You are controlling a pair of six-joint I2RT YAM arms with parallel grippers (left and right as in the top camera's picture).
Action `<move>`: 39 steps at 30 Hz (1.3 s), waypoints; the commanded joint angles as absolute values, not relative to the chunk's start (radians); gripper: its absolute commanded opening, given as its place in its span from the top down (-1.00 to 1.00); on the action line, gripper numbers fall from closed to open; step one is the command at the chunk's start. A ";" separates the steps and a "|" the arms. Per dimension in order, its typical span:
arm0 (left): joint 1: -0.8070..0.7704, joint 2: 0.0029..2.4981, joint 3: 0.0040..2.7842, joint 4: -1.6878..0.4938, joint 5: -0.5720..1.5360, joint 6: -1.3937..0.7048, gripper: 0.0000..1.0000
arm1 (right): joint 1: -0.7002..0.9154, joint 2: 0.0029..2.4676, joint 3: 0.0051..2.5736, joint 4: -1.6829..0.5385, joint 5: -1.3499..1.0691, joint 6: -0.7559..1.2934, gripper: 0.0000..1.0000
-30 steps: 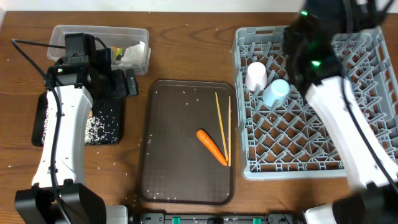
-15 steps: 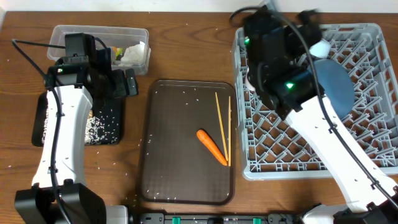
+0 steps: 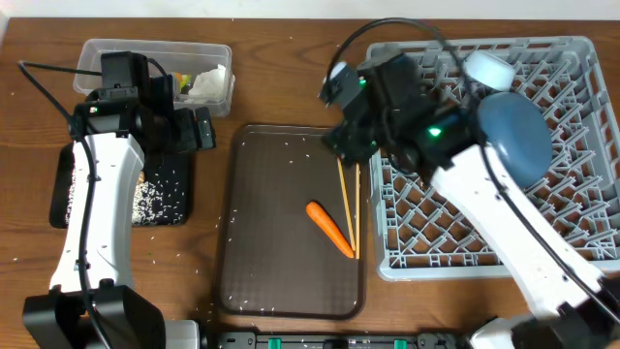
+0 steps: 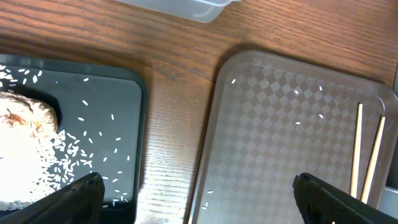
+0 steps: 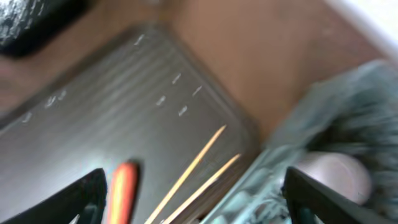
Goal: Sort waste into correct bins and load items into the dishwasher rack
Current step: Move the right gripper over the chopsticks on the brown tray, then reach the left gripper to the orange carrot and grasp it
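The carrot (image 3: 329, 229) lies on the serving tray (image 3: 271, 223), toward 4 o'clock from the tray's middle, slanting from 10 to 4 o'clock. The two chopsticks (image 3: 346, 199) lie side by side along the tray's 3 o'clock edge, running 12 to 6. The carrot's lower tip sits just beside them; whether it touches them you cannot tell.

At 3 o'clock of the serving tray stands the rack (image 3: 455, 228), its edge just beside the tray. In the rack's 1 o'clock part sits the blue plate (image 3: 518, 145), and at the plate's 12 o'clock there is a pale rounded vessel (image 3: 489, 68) — cup or bowl, you cannot tell.

At 9 o'clock of the serving tray sits the black tray (image 3: 165, 215), holding rice (image 3: 155, 199). Your left wrist view shows a brown lump (image 4: 25, 115) on the heap. Loose grains also dot the serving tray and the counter (image 3: 291, 58). At 10 o'clock the clear tub (image 3: 107, 53) holds the wrapper (image 3: 180, 81) and the tissue (image 3: 206, 85).

Your left gripper (image 3: 199, 131) hangs at the tub's 5 o'clock, over the strip of counter between the black tray and the serving tray. Its jaws are spread wide with nothing between them.

Your right gripper (image 3: 349, 145) hangs over the serving tray's 1 o'clock corner, above the upper ends of the chopsticks and close to the rack's edge. Its wrist view is blurred, yet the jaws show wide apart — and they hold nothing.
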State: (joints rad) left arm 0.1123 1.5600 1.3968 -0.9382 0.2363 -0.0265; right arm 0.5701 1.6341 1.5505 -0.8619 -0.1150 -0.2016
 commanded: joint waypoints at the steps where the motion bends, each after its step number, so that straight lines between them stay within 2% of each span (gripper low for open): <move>1: 0.114 1.568 1.408 -0.941 0.234 -0.028 -0.96 | 0.580 1.693 1.555 -0.909 -0.192 -0.172 -0.77; 3: 0.114 1.568 1.408 -0.934 0.247 -0.033 -0.96 | 0.565 1.697 1.555 -0.933 -0.192 -0.172 -0.78; 6: 0.114 1.568 1.408 -0.915 0.285 -0.036 -0.96 | 0.515 1.676 1.556 -0.936 -0.187 -0.168 -0.90; 10: 0.114 1.568 1.408 -0.911 0.307 -0.040 -0.96 | 0.397 1.621 1.556 -0.935 -0.181 -0.142 -0.99; 14: 0.100 1.571 1.408 -0.907 0.443 -0.039 -0.96 | 0.245 1.574 1.556 -0.936 -0.170 -0.105 -0.98; 19: -0.002 1.601 1.396 -1.005 0.456 -0.039 -0.96 | 0.071 1.557 1.556 -0.944 -0.170 -0.027 -0.99; 20: -0.029 1.608 1.391 -1.023 0.456 -0.040 -0.94 | 0.048 1.557 1.556 -0.948 -0.170 -0.020 -0.98; 22: -0.098 1.626 1.378 -1.056 0.456 -0.042 -0.78 | 0.010 1.557 1.555 -0.961 -0.170 -0.019 -0.99; 25: -0.209 1.654 1.358 -1.054 0.419 -0.141 -0.75 | -0.019 1.557 1.555 -0.969 -0.170 -0.019 -0.98; 30: -0.405 1.716 1.347 -1.043 0.187 -0.429 -0.76 | -0.020 1.557 1.555 -0.976 -0.170 -0.019 -0.99; 34: -0.525 1.791 1.347 -1.035 0.145 -0.504 -0.77 | -0.019 1.557 1.555 -0.986 -0.169 -0.019 -0.97; 39: -0.579 1.882 1.347 -1.033 0.152 -0.584 -0.77 | -0.019 1.557 1.555 -1.000 -0.170 -0.019 -0.97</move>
State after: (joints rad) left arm -0.5735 1.8393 1.3624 -1.0309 0.1883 -0.4793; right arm -0.0170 1.5677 1.5490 -0.9916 -0.1619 -0.0326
